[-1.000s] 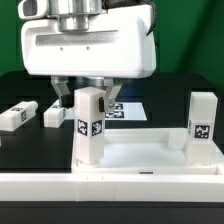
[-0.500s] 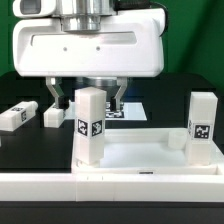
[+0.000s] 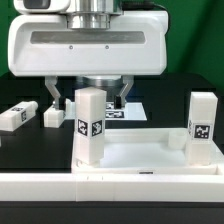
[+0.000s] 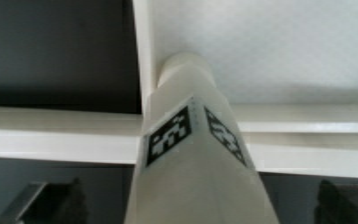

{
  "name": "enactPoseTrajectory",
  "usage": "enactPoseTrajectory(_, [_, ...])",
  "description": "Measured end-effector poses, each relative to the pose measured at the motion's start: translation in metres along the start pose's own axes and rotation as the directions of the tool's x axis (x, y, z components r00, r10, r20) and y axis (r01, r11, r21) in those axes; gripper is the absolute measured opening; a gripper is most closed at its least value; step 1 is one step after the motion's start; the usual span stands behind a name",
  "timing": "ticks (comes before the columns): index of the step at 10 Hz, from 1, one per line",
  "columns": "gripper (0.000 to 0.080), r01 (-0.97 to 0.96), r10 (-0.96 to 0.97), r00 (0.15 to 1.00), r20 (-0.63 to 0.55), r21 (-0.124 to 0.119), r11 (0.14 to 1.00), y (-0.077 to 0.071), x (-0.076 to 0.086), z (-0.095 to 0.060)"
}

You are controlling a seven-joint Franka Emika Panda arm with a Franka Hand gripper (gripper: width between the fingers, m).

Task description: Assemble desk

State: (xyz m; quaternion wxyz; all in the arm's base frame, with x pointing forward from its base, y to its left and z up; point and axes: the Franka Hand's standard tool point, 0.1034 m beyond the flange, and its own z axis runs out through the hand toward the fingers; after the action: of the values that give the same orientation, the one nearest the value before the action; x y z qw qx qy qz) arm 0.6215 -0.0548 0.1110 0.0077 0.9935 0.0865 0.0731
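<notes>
The white desk top (image 3: 150, 152) lies rimmed side up near the front. One white tagged leg (image 3: 90, 125) stands upright in its corner socket at the exterior view's left, and a second leg (image 3: 203, 126) stands in the corner at the right. My gripper (image 3: 89, 95) hangs over the left leg, open, with a dark finger (image 3: 56, 96) on each side of the leg's top and a gap to it. In the wrist view the leg (image 4: 194, 150) rises between the open gripper (image 4: 197, 205). Two more legs (image 3: 14, 116) (image 3: 52, 113) lie loose on the black table.
A long white rail wall (image 3: 110, 186) runs along the front, in front of the desk top. The marker board (image 3: 128, 108) lies flat behind the gripper. The loose legs lie at the exterior view's left on the black table.
The gripper looms larger. Its fingers now stand further apart on either side of the upright leg. The legs and desk top have not moved.
</notes>
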Motion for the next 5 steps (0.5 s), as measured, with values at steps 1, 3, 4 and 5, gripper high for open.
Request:
enactPoseTrajectory(1, [0.0649, 0.087, -0.087, 0.996, 0.009, -0.006, 0.996, 0.0001, 0.0017, -0.0002])
enactPoseTrajectory(3, [0.0649, 0.217, -0.217, 0.976, 0.016, -0.014, 0.976, -0.0002, 0.0024, -0.0006])
enactPoseTrajectory(4, [0.0649, 0.239, -0.239, 0.971, 0.017, -0.014, 0.971, 0.0015, 0.0016, -0.0003])
enactPoseTrajectory(5, [0.0649, 0.269, -0.268, 0.963, 0.018, -0.014, 0.963, 0.0026, 0.0011, -0.0002])
